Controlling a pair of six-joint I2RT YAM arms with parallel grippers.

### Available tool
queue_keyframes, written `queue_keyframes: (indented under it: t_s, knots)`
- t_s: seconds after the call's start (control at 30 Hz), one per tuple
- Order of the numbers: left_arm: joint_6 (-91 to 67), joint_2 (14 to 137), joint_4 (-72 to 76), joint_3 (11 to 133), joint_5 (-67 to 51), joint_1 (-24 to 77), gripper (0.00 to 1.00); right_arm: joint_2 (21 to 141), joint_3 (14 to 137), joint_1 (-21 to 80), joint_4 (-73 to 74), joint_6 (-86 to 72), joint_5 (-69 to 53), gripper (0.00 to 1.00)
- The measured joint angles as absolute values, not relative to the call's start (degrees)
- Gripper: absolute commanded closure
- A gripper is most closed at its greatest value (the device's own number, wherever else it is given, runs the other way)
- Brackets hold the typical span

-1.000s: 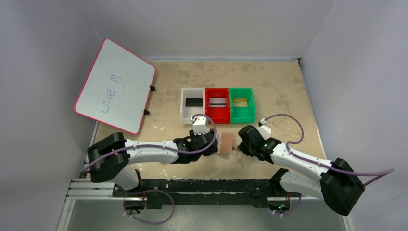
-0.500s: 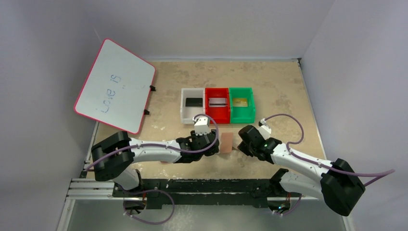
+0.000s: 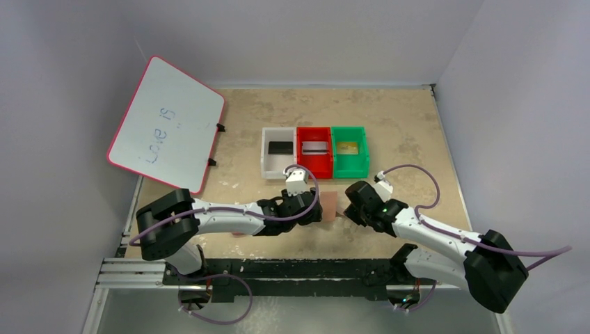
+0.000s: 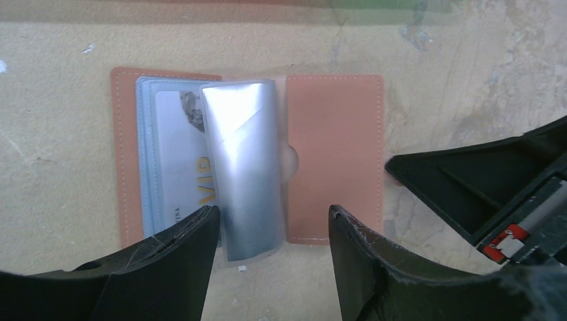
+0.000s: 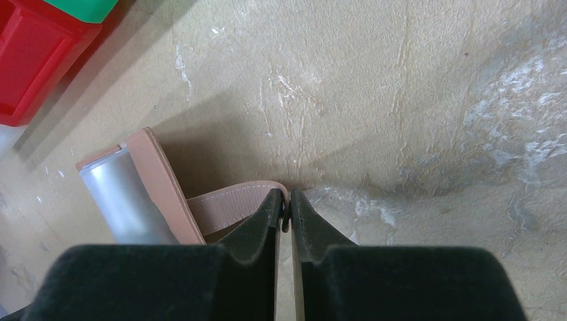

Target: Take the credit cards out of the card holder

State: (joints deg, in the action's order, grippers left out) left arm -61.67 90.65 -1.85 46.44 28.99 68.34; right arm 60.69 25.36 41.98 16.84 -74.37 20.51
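1. The card holder (image 3: 328, 207) lies open on the table (image 3: 403, 132) at lower centre of the overhead view. It is just below the red bin (image 3: 314, 169) and between the two grippers.
2. From the left wrist camera, the left tan cover lies flat and the right one is tilted up. The blue-grey sleeves (image 4: 148, 134) are stacked over the left cover, and one silvery sleeve (image 4: 244, 167) arches up over the middle fold.
3. A pale card (image 4: 180, 154) with gold "VIP" lettering sits inside the stacked sleeves, left of centre.
4. The left gripper (image 4: 272, 217) hangs at the holder's lower edge. Its fingers are spread wide on either side of the arched sleeve and grasp nothing.
5. The right gripper (image 5: 285, 208) is clenched on the end of the holder's snap tab (image 5: 231, 204). The strap runs left from the fingertips to the raised cover edge.
6. Across the upper middle of the overhead view:
   - the white bin (image 3: 278, 171) holds a black card (image 3: 280, 147);
   - the red bin holds a silver card (image 3: 314, 147);
   - the green bin (image 3: 350, 169) holds a gold card (image 3: 348, 147).
7. A whiteboard (image 3: 167, 124) with a red rim sits at the upper left.
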Motion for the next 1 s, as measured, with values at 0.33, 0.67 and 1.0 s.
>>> queue_keyframes:
  t_s: [0.33,0.67,1.0]
  knots:
    - [-60.4,91.6,5.9,46.9,23.6,68.4,0.41,60.7,25.4,42.0,17.0,-74.3,20.5,0.85]
    - [-60.3,96.4,10.3,48.1,18.8,68.8,0.41,55.4,25.4,41.9,19.8,-74.6,21.4,0.65]
    - [-60.4,99.0,11.9,49.0,17.3,68.9,0.43,48.9,27.9,41.9,26.6,-75.0,24.6,0.60]
